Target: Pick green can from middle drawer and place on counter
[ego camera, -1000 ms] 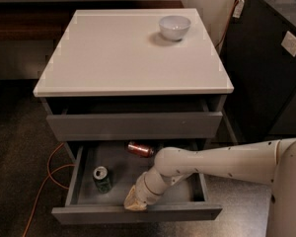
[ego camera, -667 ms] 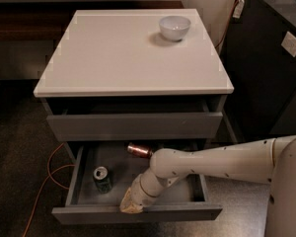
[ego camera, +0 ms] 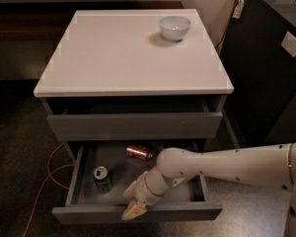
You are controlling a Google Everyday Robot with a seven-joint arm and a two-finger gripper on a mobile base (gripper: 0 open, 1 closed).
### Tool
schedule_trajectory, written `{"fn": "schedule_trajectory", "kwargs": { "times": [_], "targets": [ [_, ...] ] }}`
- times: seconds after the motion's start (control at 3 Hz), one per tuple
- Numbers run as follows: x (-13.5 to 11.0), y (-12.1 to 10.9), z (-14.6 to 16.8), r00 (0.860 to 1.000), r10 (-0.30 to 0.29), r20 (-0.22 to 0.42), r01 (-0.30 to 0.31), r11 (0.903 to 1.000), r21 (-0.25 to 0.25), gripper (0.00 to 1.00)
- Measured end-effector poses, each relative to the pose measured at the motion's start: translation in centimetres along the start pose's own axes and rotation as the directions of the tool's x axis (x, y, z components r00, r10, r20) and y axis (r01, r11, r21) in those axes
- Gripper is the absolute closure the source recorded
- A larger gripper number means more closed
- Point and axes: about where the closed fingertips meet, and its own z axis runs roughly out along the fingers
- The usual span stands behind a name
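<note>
- Hand [ego camera: 129, 201]: two cream fingers are standing spread apart, gripping nothing; it is hanging low above the open drawer's front edge, one finger over the front panel, tips pointing down and toward picture-left.
- Arm [ego camera: 227, 163]: a white, rounded arm is reaching in from picture-right of the hand, crossing above the drawer's right side wall.
- Green can [ego camera: 102, 178]: it is standing upright on the drawer floor, silver lid and pull tab facing up, near the hand on its picture-left side and clearly apart from the fingers.
- Middle drawer [ego camera: 177, 214]: this grey box drawer is standing pulled out, its flat front panel lying just below the hand.
- Reddish-copper can [ego camera: 139, 152]: it is lying on its side toward the rear of the drawer, behind the hand and apart from it.
- Upper drawer [ego camera: 133, 126]: its grey front is sitting above and behind the hand, slightly pulled out.
- Table [ego camera: 123, 58]: the white slab is topping the cabinet, well above the hand.
- White bowl [ego camera: 174, 27]: it is resting upright on the table's far right part, well away from the hand.
- Orange cable [ego camera: 49, 174]: it is trailing over the dark floor, beyond the drawer on picture-left of the hand.
</note>
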Motion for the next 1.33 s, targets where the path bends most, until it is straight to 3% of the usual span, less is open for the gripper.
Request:
{"fn": "schedule_trajectory", "kwargs": {
  "times": [0.33, 1.0, 1.33],
  "targets": [
    [1.7, -2.8, -2.4, 0.996, 0.090, 0.015, -0.090, 0.9935, 0.069, 0.00],
    [1.6, -4.0, -2.3, 0.995, 0.098, 0.017, -0.099, 0.9911, 0.089, 0.00],
    [1.0, -6.3, -2.4, 0.994, 0.104, 0.019, -0.105, 0.9852, 0.135, 0.00]
  ]
}}
